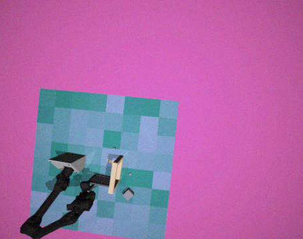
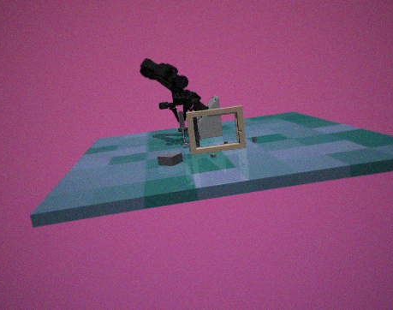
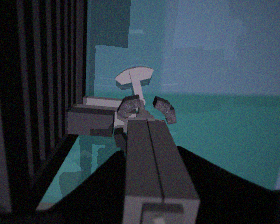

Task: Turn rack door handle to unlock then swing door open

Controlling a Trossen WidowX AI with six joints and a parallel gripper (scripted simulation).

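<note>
Gripper (image 1: 90,188) (image 2: 183,129) (image 3: 148,156) first: I have it open, around the door's upright handle (image 1: 94,186) (image 2: 181,121) (image 3: 151,160), eight o'clock of the frame's middle from above. Leftmost from overhead is the pale wedge-shaped mount (image 1: 79,164) (image 2: 211,124); rightward, the slatted door (image 1: 102,180) (image 3: 33,90) stands out toward nine o'clock, roughly square to the wooden frame (image 1: 111,179) (image 2: 217,150). I judge the unlocking done and the swing at or near its goal, though I can't verify the exact angle or the full quarter turn. Backing clear remains. Further right, a grey block (image 1: 128,193) (image 2: 170,158) sits at five o'clock from the frame, on the tabletop (image 1: 150,132) (image 2: 268,154), a patchwork of teal, green and lilac-blue squares. Beyond its edges I see only plain pink all round, dimmer in the exterior view.
</note>
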